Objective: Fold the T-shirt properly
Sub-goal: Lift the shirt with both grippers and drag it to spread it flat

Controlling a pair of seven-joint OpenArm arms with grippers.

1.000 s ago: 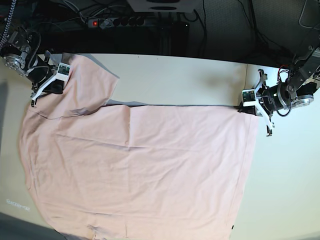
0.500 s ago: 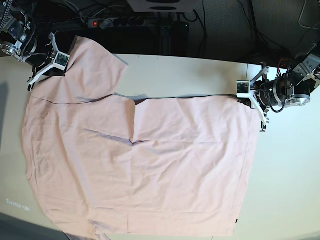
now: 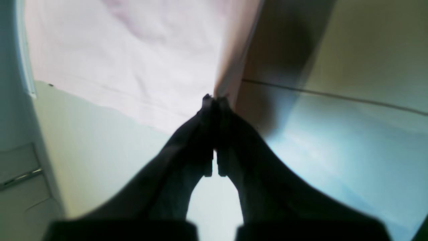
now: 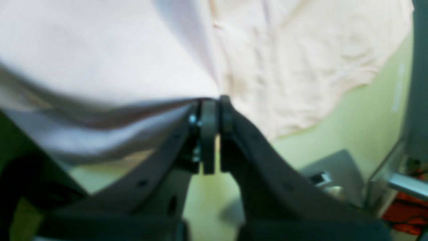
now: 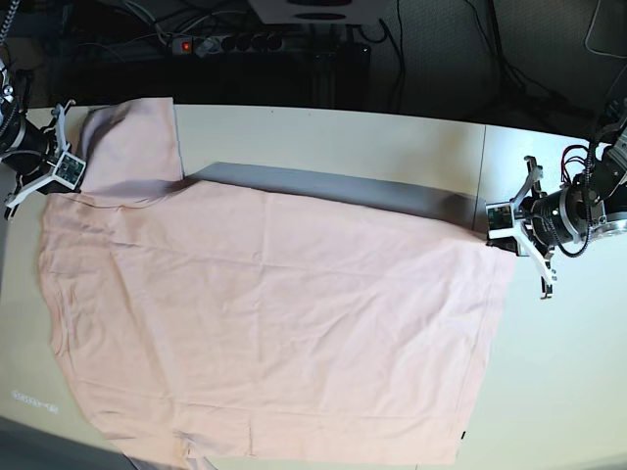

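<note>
The pale pink T-shirt (image 5: 274, 313) hangs stretched out over the white table (image 5: 343, 137), plain side up. Its far edge is raised, casting a dark shadow band behind it. My left gripper (image 5: 488, 235) at the base view's right is shut on the shirt's far right corner. In the left wrist view the left gripper (image 3: 214, 98) pinches a fabric edge of the T-shirt (image 3: 127, 60). My right gripper (image 5: 78, 186) at the base view's left is shut on the shirt near the sleeve. The right wrist view shows the right gripper (image 4: 212, 100) clamping the T-shirt (image 4: 100, 50).
A power strip with a red light (image 5: 181, 44) and cables lie behind the table's back edge. A seam (image 5: 483, 157) runs across the tabletop at the right. The shirt's near hem reaches the table's front edge. Bare tabletop (image 5: 568, 372) lies right of the shirt.
Both grippers moved outward and toward the front, still holding the shirt. The fabric is pulled taut, the middle crease is gone, and the far edge is lifted off the table.
</note>
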